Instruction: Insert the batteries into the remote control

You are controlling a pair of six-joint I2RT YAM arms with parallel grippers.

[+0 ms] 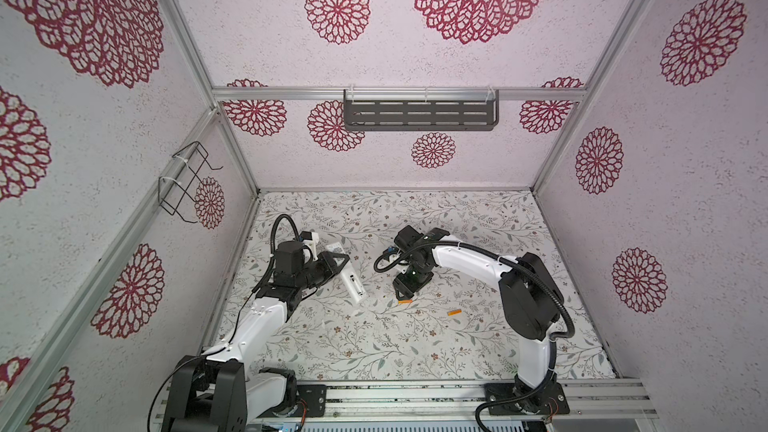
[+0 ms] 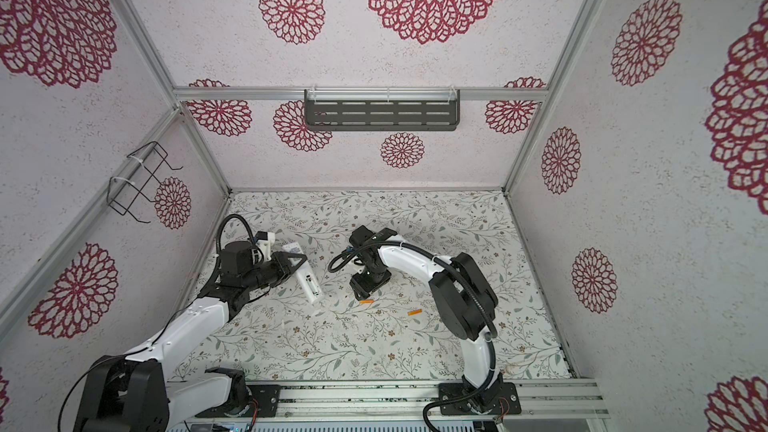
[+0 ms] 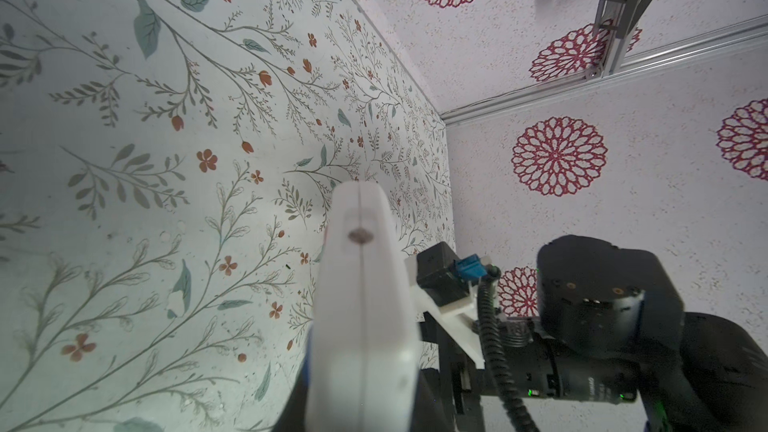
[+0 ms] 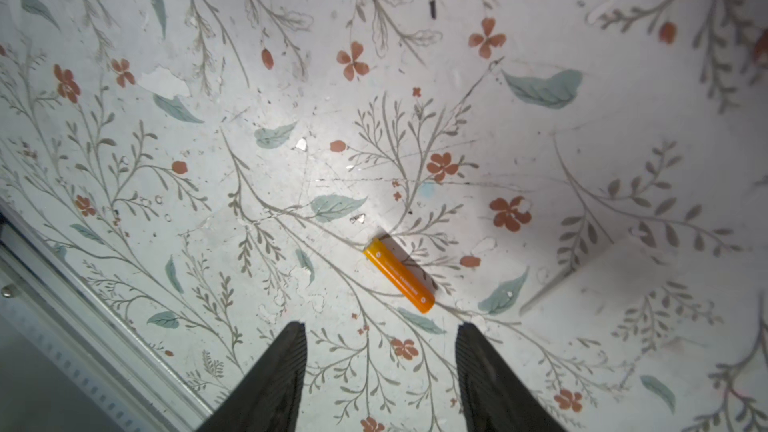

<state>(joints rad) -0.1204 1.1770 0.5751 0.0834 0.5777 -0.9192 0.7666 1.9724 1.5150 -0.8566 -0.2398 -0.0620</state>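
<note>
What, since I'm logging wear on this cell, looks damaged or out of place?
The table covering is worn: a patch has flaked off to white, with scratches and small chips near the battery. Nothing else stands out.

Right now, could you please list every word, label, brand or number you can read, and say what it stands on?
Nothing can be read outright.
Battery: pale print along its side, too blurred to read.
Black cylinder in the left wrist view: small white marks, too small to read.
Remote control: no legible marking.
</note>
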